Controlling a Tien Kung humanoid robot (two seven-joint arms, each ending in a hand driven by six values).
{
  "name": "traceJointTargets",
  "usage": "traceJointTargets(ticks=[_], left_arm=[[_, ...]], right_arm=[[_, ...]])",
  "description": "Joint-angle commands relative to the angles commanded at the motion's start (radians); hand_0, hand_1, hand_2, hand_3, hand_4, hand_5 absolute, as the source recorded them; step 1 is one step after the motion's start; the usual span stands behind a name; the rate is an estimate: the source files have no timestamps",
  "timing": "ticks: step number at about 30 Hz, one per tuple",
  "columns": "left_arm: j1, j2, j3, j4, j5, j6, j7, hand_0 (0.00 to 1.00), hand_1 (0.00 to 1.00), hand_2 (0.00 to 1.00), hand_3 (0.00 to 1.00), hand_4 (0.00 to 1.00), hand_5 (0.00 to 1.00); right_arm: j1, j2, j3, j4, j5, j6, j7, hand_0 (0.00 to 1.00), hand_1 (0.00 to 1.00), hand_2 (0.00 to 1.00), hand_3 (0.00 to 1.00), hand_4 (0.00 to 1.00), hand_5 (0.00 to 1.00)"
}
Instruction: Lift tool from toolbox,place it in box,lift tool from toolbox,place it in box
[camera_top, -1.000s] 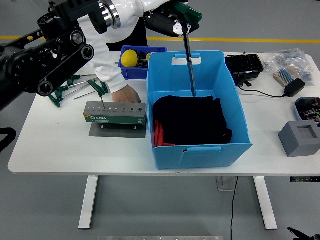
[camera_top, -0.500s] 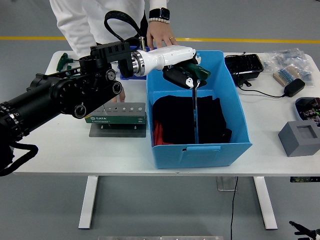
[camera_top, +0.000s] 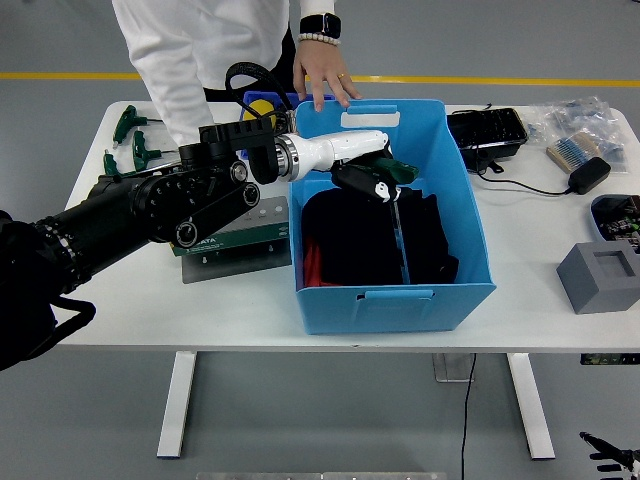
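My left hand (camera_top: 368, 180) is down inside the blue box (camera_top: 385, 297), fingers curled around the green handle of a T-handle tool (camera_top: 397, 225) — its long shaft hangs straight below the hand, and its tip seems to rest on the black cloth (camera_top: 350, 240) that fills the box floor. I judge this to be the placing step: the tool is in the box but not let go. What it calls for next is opening the fingers, then lifting the arm clear of the box wall. Left of the hand, behind my forearm, sits the grey-green toolbox (camera_top: 235, 238), partly hidden; more green-handled tools (camera_top: 128, 150) lie further left on the table. Just above the hand, a person's hand (camera_top: 322, 75) rests at the box's far rim.
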Motion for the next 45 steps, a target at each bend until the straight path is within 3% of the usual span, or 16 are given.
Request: traceJointTargets(ticks=[2,3,8,9,14,15,20,21,36,38,39,44,45], left_arm=[[-0.008,0.000,0.021,0.016,-0.004,0.007,-0.002,0.261,0.161,0.211,0.281,0.720,0.577],[-0.013,0.000,0.033,0.029,-0.011,0.012,-0.006,0.388,0.326,0.413,0.485,0.810,0.627],[-0.024,0.000,0.083,0.081,-0.050,0.043,-0.027,0.388,0.326,0.413,0.485,0.810,0.627],[-0.027,0.000,0.096,0.091,-0.056,0.052,-0.034,0.529,0.524,0.610,0.614,0.892,0.670],[-0.031,0.000,0.126,0.108,-0.076,0.071,-0.056,0.529,0.524,0.610,0.614,0.892,0.670],[-0.031,0.000,0.129,0.107,-0.076,0.070,-0.057,0.633,0.637,0.722,0.716,0.970,0.710],[-0.028,0.000,0.154,0.102,-0.085,0.068,-0.071,0.633,0.637,0.722,0.716,0.970,0.710],[-0.028,0.000,0.158,0.099,-0.086,0.069,-0.074,0.696,0.691,0.798,0.756,0.981,0.713],[-0.028,0.000,0.102,0.030,-0.035,0.094,-0.113,0.711,0.708,0.818,0.774,0.998,0.727],[-0.016,0.000,0.072,0.012,-0.001,0.100,-0.111,0.711,0.708,0.818,0.774,0.998,0.727],[0.001,0.000,0.032,-0.015,0.043,0.109,-0.101,0.624,0.639,0.710,0.722,0.998,0.726],[0.072,0.000,-0.165,-0.158,0.251,0.157,-0.054,0.624,0.639,0.710,0.722,0.998,0.726],[0.086,0.000,-0.211,-0.195,0.296,0.151,-0.044,0.367,0.325,0.419,0.552,0.990,0.732]], right_arm=[[0.005,-0.001,0.003,0.001,-0.008,0.001,-0.001,0.633,0.614,0.675,0.558,0.809,0.667],[0.007,-0.002,0.003,0.001,-0.010,0.001,-0.002,0.633,0.613,0.673,0.558,0.809,0.666],[0.016,-0.003,0.004,0.002,-0.015,-0.001,0.002,0.633,0.613,0.673,0.558,0.809,0.666],[0.018,-0.004,0.005,0.003,-0.016,-0.002,0.003,0.632,0.609,0.672,0.557,0.808,0.664],[0.026,-0.009,0.007,0.003,-0.020,-0.006,0.009,0.632,0.609,0.672,0.557,0.808,0.664],[0.027,-0.010,0.007,0.003,-0.020,-0.006,0.009,0.631,0.601,0.667,0.554,0.803,0.662],[0.031,-0.015,0.009,0.004,-0.020,-0.010,0.013,0.631,0.601,0.667,0.554,0.803,0.662],[0.032,-0.015,0.010,0.004,-0.022,-0.010,0.013,0.629,0.599,0.663,0.552,0.801,0.663],[0.030,-0.020,0.012,0.005,-0.028,-0.011,0.014,0.627,0.592,0.657,0.551,0.800,0.660],[0.028,-0.021,0.011,0.005,-0.025,-0.012,0.015,0.627,0.592,0.657,0.551,0.800,0.660],[0.025,-0.022,0.011,0.004,-0.023,-0.013,0.016,0.625,0.590,0.656,0.550,0.798,0.659],[0.009,-0.021,0.005,0.002,-0.003,-0.016,0.022,0.625,0.590,0.656,0.550,0.798,0.659],[0.006,-0.021,0.007,0.002,-0.003,-0.016,0.022,0.625,0.588,0.655,0.549,0.796,0.656]])
